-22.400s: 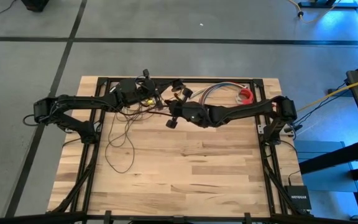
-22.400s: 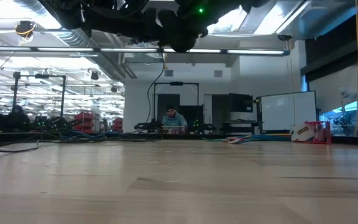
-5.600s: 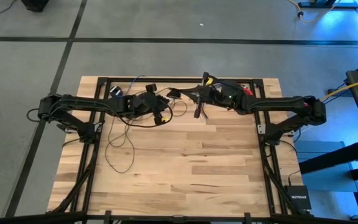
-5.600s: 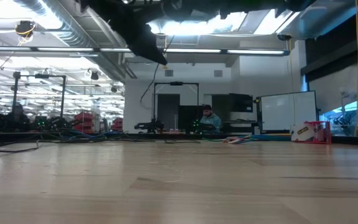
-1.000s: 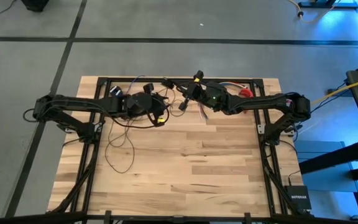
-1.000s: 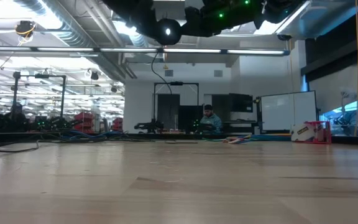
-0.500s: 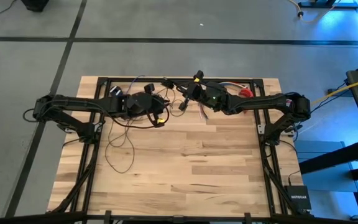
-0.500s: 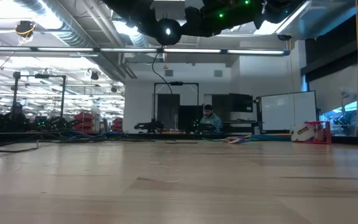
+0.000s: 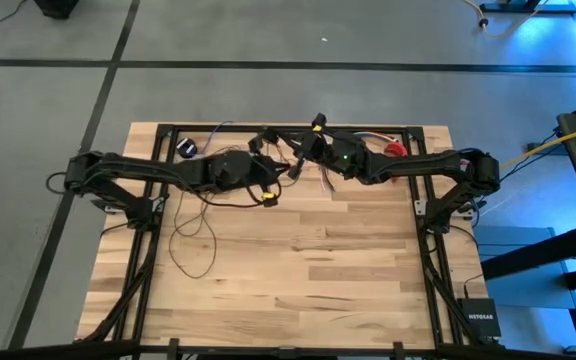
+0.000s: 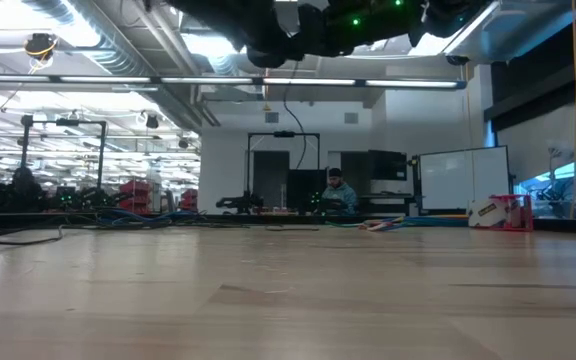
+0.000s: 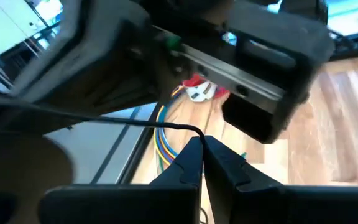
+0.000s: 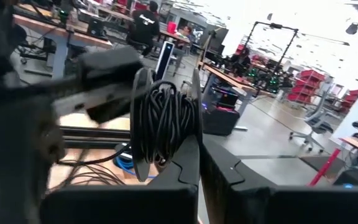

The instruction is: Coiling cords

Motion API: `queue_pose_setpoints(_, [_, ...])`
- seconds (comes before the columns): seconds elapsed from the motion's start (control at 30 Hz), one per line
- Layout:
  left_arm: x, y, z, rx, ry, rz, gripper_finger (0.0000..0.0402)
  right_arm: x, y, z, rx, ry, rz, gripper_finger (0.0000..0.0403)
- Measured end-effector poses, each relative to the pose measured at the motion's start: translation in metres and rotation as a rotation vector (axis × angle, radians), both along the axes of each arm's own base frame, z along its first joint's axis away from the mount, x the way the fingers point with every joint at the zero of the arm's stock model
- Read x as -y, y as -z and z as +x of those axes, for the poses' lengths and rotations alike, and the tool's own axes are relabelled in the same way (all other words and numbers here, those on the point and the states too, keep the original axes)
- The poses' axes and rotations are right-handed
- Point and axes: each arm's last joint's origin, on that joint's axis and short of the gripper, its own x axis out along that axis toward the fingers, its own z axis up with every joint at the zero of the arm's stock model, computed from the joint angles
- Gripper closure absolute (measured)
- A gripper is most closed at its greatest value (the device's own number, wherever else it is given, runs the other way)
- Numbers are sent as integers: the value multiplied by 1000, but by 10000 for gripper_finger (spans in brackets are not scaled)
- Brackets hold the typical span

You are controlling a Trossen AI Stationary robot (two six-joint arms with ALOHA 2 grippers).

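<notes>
Loose loops of the cords are spread on the counter at its left side. The left tool is pinched shut on a strand, held above the far middle. Just to its right, the right tool is clamped on the wound bundle, so slack trails leftward and nearer.

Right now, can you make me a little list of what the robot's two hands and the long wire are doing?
left hand: left gripper, shut, pinching the thin dark wire
right hand: right gripper, shut on a coil of wire wound into many loops
where: both held up near the table's far edge, close together
loose wire: a long loop lies on the left side of the table
also there: colourful wires past the left hand
</notes>
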Motion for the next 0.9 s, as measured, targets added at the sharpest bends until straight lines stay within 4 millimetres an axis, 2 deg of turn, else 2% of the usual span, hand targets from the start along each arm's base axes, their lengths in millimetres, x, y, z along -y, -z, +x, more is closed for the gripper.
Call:
queue_pose_setpoints(0.13, [-5,14,9,-39,-15,-4,400,0,0,0,-1,-2,-1,397])
queue_pose_setpoints(0.3, [-14,26,10,-110,-91,5,400,-1,-1,-2,3,-24,18,397])
queue_pose_setpoints(0.47, [-20,30,6,-167,-165,28,400,-9,-13,-11,-4,-64,22,397])
queue_pose_setpoints(0.77, [-21,39,-3,-324,-208,73,392,-17,-21,-23,-72,-97,32,397])
queue_pose_setpoints(0.9, [-21,34,-12,-371,-218,109,395,-18,-24,-27,-96,-95,20,397])
